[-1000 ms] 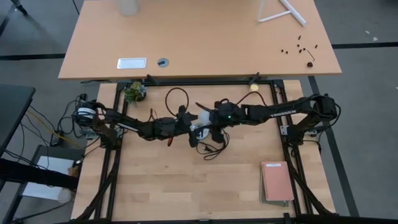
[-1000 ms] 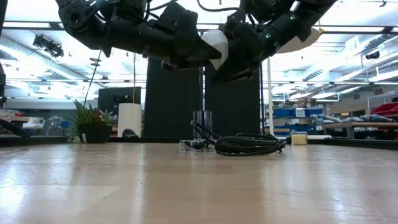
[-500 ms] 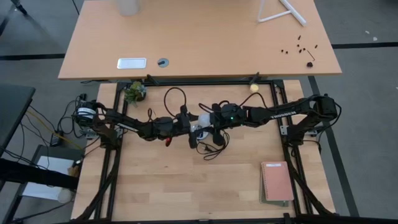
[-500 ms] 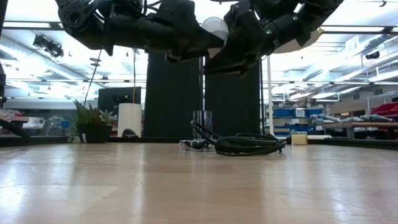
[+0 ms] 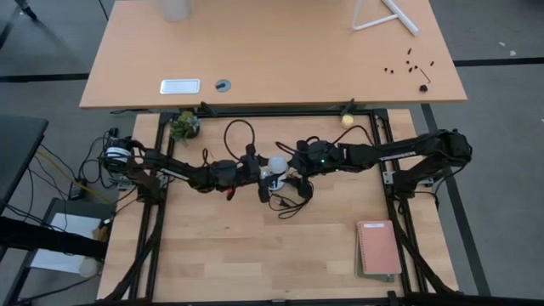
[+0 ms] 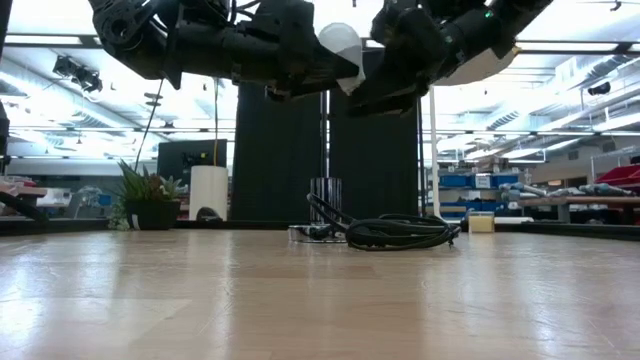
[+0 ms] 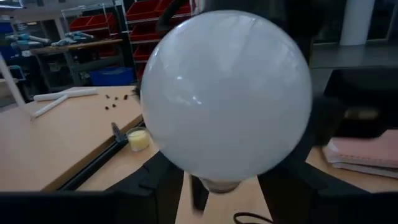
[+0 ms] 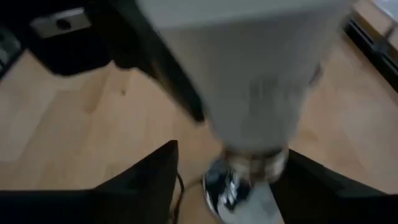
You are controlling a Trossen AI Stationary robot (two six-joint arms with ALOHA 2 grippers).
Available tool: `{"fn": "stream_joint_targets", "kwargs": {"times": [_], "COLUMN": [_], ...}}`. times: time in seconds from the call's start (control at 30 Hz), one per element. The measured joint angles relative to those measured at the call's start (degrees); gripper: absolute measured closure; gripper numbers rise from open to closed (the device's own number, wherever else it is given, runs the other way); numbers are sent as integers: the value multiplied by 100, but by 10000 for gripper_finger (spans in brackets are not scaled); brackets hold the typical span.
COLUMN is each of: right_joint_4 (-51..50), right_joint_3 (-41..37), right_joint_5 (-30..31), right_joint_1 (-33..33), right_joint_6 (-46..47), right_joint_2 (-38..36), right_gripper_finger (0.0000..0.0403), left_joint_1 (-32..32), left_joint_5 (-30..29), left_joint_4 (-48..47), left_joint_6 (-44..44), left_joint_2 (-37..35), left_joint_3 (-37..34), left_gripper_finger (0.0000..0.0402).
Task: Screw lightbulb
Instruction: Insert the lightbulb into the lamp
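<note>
1. A light wooden work table [image 5: 255, 246] is seen from above, with two dark arms reaching in from the left and the right and meeting near its middle.
2. The lightbulb [image 5: 276, 162], small, white and pear-shaped, is held in the air between the two arm ends, well above the table top, as the low view [image 6: 340, 44] shows.
3. The left gripper [image 5: 259, 167] is placed at the left side of the bulb. In the left wrist view the white globe [image 7: 227, 93] fills most of the picture, with dark fingers [image 7: 155, 180] seen beside its narrow end. The fingers appear closed about the bulb, though the contact itself is hidden.
4. The right gripper [image 5: 293, 163] is placed just to the right of the bulb. In the right wrist view the bulb's pale body and its silvery base [image 8: 249, 168] are seen between two dark fingers [image 8: 146, 177], which stand apart on either side without clearly touching it. The gripper is taken as parted and holding nothing.
5. A coil of black cord [image 5: 289, 194] lies on the table just below the grippers; in the low view it [image 6: 395, 232] rests flat on the wood.
6. A small pot with a green plant [image 5: 183, 126] in it stands at the far left edge of the table.
7. A pink notebook [image 5: 378, 247] lies at the near right.
8. A small yellowish candle in a glass jar rests at the far right edge.
</note>
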Motion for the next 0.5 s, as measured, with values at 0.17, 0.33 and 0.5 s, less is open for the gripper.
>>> {"fn": "stream_joint_targets", "kwargs": {"times": [0.17,0.33,0.5], "right_joint_4": [-723,-1105,-1755], "right_joint_3": [0,0,280], "right_joint_5": [244,265,778], "right_joint_1": [8,8,141], "right_joint_6": [23,47,-503], "right_joint_2": [-462,-679,-802], "right_gripper_finger": [132,126,132], "left_joint_1": [84,183,232], "left_joint_5": [-69,-37,156], "left_joint_4": [-112,-163,-610], "left_joint_6": [-17,-141,-266], "left_joint_2": [0,0,-31], "left_joint_3": [0,0,2], "left_gripper_finger": [209,209,209]}}
